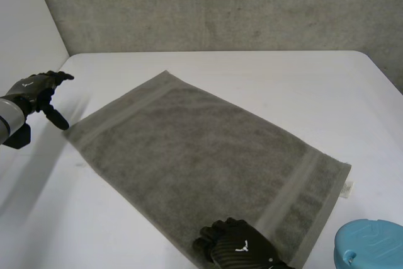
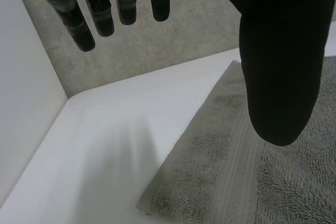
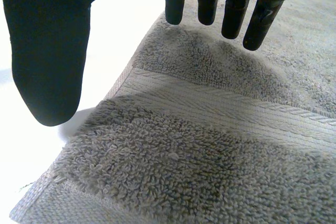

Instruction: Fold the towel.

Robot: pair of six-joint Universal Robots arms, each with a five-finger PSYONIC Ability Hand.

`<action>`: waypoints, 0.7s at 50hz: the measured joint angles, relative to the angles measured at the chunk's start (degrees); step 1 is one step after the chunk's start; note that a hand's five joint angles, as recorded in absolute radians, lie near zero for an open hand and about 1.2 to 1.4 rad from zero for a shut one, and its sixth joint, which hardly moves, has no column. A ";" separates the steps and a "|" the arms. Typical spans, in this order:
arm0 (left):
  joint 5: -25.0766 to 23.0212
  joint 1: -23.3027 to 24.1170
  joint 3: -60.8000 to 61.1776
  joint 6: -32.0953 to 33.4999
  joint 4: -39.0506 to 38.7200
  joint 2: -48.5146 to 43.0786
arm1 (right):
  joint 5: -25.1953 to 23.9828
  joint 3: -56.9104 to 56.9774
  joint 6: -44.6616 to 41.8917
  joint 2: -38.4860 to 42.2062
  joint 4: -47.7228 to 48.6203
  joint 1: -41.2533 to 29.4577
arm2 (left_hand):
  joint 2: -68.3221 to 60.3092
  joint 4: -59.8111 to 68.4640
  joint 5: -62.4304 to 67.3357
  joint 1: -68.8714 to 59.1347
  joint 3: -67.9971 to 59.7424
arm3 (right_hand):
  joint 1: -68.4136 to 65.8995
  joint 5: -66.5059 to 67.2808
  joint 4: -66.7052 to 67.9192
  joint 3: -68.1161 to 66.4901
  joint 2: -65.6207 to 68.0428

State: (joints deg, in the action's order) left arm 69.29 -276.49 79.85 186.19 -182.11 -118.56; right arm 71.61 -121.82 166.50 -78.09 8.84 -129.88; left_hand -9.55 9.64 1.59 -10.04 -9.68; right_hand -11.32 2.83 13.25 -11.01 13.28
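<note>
towel [image 1: 201,155] lying slantwise on desk [image 1: 302,86]; right hand [image 1: 242,247] hovering over, maybe brushing, its near edge; left hand [image 1: 38,89] beside end corner; all fingers [image 3: 209,3] released.

Soft, even light fills the scene: the white table [image 1: 264,80] glows bright in the head view, and the grey towel [image 1: 201,162] throws barely a shadow along its edges. In the right wrist view the table beside the towel washes out to near white, leaving the right hand [image 3: 50,51] a black silhouette. The concrete wall [image 1: 220,11] sits dimmer behind.
</note>
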 measured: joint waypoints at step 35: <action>-0.02 -0.26 0.22 -0.21 0.00 0.07 | 6.16 -0.31 -8.08 3.18 7.67 1.66 | 0.00 0.00 0.00 0.00 0.00 | 0.00 -0.17 0.00 0.00 0.00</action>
State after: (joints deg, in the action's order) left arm 69.27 -276.75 80.07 185.97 -182.11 -118.50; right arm 77.76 -122.13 158.42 -74.91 16.52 -128.22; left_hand -9.55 9.64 1.59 -10.04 -9.68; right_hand -11.32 2.66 13.25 -11.01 13.28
